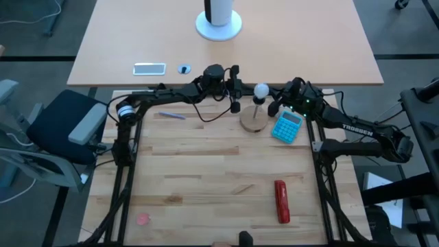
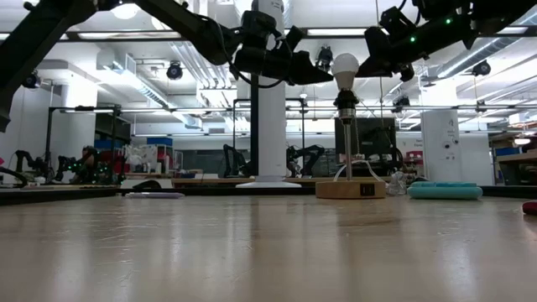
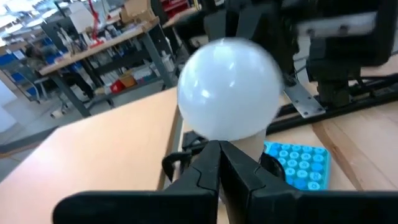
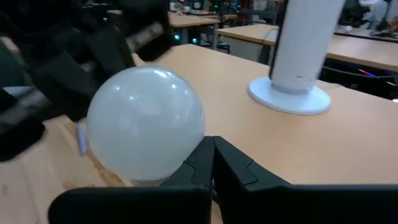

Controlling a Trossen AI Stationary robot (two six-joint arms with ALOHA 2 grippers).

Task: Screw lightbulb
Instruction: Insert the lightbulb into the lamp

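Item: lightbulb (image 1: 261,90), white frosted globe seated upright on the thin post of a round wooden base (image 1: 254,121), near the table's (image 1: 206,171) far edge. Likely light, smooth, fragile; best taken around the globe's widest part with gentle pressure. Left gripper (image 1: 235,89) and right gripper (image 1: 282,103) flank it, jaws pressed together, holding nothing. Blue calculator (image 1: 287,126) crowds the base; open room lies nearer.

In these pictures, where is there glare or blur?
Low view: ceiling lights reflect as glare on the table. Left wrist view: the lightbulb shows soft highlights; the right arm behind it is blurred. Right wrist view: the dark arm beyond the bulb is blurred.
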